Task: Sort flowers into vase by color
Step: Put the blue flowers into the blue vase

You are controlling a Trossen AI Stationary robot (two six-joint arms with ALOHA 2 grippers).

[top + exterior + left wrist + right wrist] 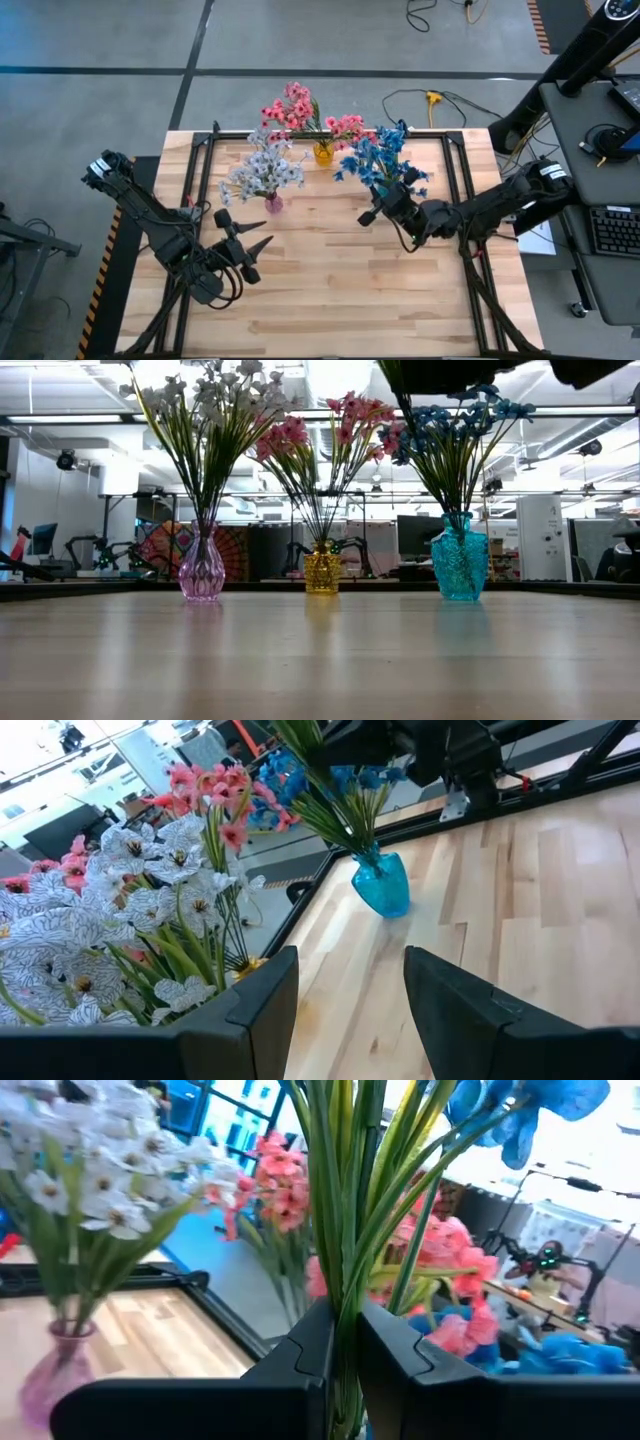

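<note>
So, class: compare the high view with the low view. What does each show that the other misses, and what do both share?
Only the high view shows the left gripper open over bare table, and the right gripper shut on green stems beside the blue flowers. Only the low view shows the vase colours plainly: pink vase, yellow vase, turquoise vase, plus the room behind. Both show the white flowers, pink flowers and blue flowers sorted into separate bunches.

Robotics lab: monitors (415,532), other robot arms (95,550), ceiling strip lights (70,418).
</note>
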